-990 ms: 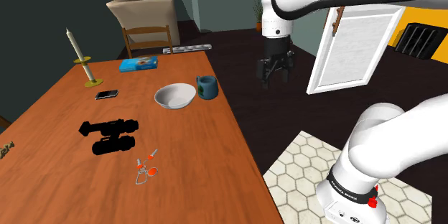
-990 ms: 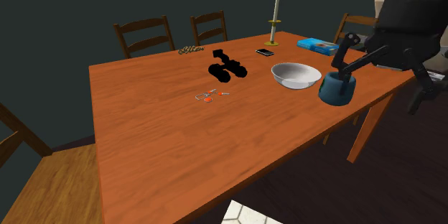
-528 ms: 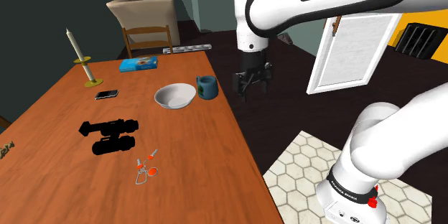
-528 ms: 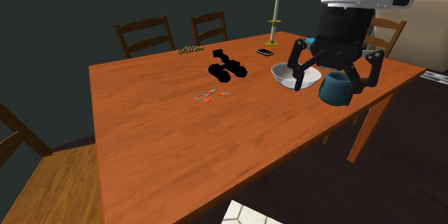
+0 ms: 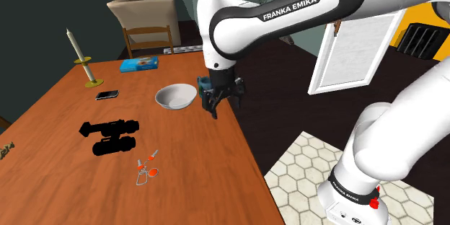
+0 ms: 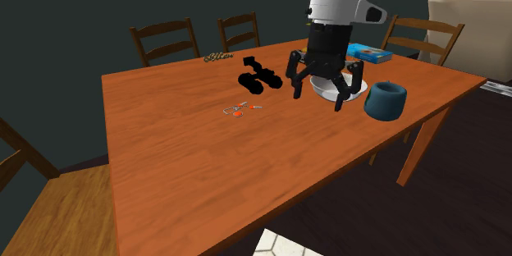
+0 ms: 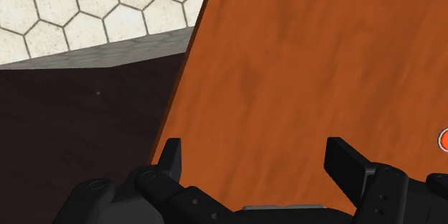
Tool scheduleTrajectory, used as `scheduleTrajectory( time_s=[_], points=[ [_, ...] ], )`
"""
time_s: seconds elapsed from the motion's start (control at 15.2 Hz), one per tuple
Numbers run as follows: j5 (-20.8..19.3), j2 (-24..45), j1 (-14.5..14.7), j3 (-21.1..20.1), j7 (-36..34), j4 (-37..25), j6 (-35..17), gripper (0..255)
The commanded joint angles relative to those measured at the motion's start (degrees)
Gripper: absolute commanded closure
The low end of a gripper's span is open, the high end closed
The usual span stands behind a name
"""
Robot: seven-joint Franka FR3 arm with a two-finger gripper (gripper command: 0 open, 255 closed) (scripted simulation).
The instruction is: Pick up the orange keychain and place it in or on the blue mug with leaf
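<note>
Shoulder view, left to right: orange keychain (image 5: pixel 146 167) lying flat on the wooden table (image 5: pixel 65 115), well in from its edges; white bowl (image 5: pixel 175 96); gripper (image 5: pixel 223 104) hovering by the table's right edge, well apart from the keychain. Second exterior view shows the blue mug (image 6: pixel 386 100) upright, just right of the gripper; wrist view shows the jaws apart, clasping nothing, over bare wood; dark floor and hexagon tiles (image 7: pixel 93 7) beyond.

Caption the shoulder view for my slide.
Open gripper above table edge by the mug; keychain lies untouched.
</note>
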State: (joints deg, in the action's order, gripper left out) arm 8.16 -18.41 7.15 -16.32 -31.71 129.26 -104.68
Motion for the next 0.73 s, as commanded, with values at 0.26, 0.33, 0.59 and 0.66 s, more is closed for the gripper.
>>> scheduleTrajectory(
  time_s=[0.26,0.33,0.59,0.66],
  points=[
    [-2.54,11.9,1.47,-4.84,-7.4,-7.8,-4.8,0],
    [-3.25,13.93,1.82,-5.53,-8.73,-9.33,-5.34,0],
    [-6.84,22.4,3.67,-7.69,-14.13,-16.2,-6.8,0],
    [-7.88,24.59,4.28,-8.06,-15.46,-18.13,-6.98,0]
  ],
)
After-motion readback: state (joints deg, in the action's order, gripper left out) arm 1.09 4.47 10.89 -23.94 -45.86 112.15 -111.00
